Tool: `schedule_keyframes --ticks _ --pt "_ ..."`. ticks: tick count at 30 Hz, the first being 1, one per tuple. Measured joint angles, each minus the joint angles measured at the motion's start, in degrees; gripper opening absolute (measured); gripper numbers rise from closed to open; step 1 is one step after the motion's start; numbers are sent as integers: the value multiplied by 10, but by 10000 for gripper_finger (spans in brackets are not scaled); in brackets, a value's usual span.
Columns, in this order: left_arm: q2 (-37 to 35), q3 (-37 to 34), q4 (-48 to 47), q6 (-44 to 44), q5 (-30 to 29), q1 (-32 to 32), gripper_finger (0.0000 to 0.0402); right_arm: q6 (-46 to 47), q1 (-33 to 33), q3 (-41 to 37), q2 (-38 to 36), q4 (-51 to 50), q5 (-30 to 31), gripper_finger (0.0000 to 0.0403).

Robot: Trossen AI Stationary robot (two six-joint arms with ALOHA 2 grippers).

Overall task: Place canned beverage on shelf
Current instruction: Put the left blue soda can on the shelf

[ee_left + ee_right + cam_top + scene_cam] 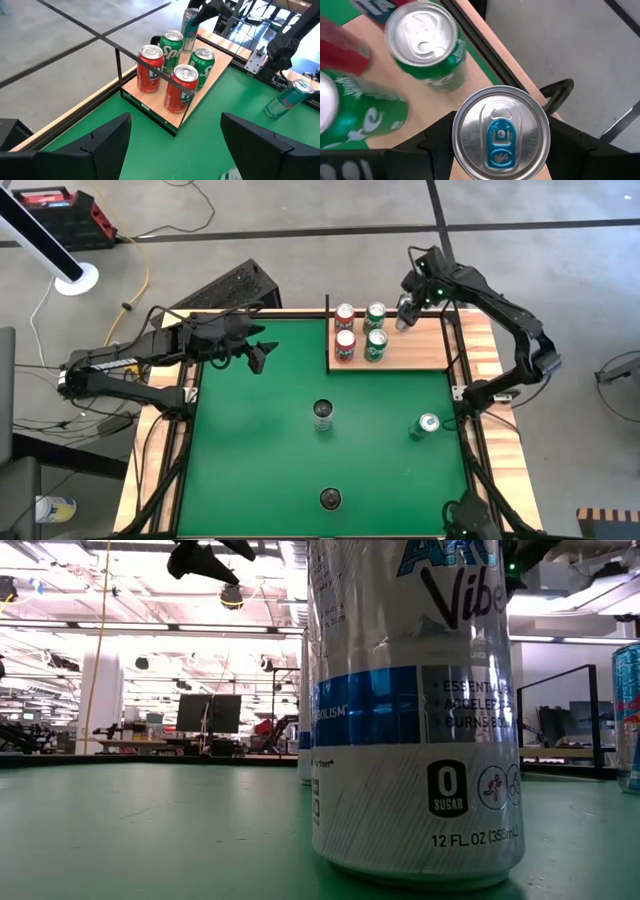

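The shelf (420, 352) is a pale-wood panel at the table's far edge, right of centre. Two red cans (345, 330) and two green cans (375, 330) stand upright on it. My right gripper (405, 313) is over the shelf's far part, just right of the green cans, shut on a slim silver can (500, 132) with a blue tab. That can also shows in the left wrist view (189, 27); its base shows between the green cans. My left gripper (260, 356) hangs open over the green felt's far left, its fingers (95, 145) holding nothing. My right gripper pinches the silver can between its two fingers (436, 136), one on each side of the can's wall just below the top rim (465, 115). The fingers come from above, slanting down. The can stays upright; whether its base rests on the shelf, I cannot tell.
Three more cans stand on the green felt: a silver one (322, 415) at the centre, a blue-green one (427, 425) near the right edge, a dark-topped one (330, 499) near the front edge, filling the low view (415, 710). A thin black post (119, 65) rises at the shelf's left edge.
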Motion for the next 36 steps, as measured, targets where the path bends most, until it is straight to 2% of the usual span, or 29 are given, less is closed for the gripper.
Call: schedule_keyframes --ticks 10,17,36 --pt "0 0 -1 -3 -7 0 292 59 2 -52 -8 34 2 262" --pt "0 0 -6 -3 -9 0 292 54 11 -86 -17 81 2 262" --pt "0 0 -8 11 -9 0 292 39 2 -88 -39 73 0 262"
